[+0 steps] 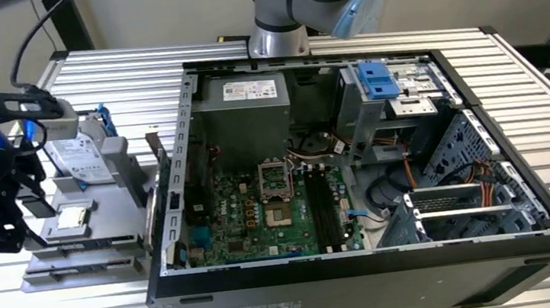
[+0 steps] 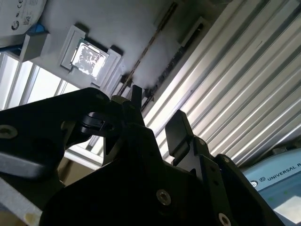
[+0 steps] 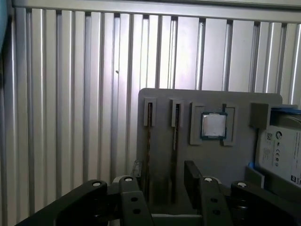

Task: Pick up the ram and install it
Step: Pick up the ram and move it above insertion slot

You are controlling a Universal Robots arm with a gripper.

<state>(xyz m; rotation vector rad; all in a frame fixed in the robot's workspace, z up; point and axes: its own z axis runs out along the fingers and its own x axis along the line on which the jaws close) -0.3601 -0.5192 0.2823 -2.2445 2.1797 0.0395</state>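
Black gripper (image 3: 163,167), fingers spread, over thin edge-on ram (image 3: 149,141) near smooth grey tray's (image 3: 244,100) corner, ribbed worktop (image 3: 70,94).

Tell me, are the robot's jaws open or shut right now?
Open. In both wrist views the gripper has its jaws standing apart with a gap between them, gripping nothing, near the grey holder.

Hard drive (image 3: 281,155) runs off the first wrist view's edge
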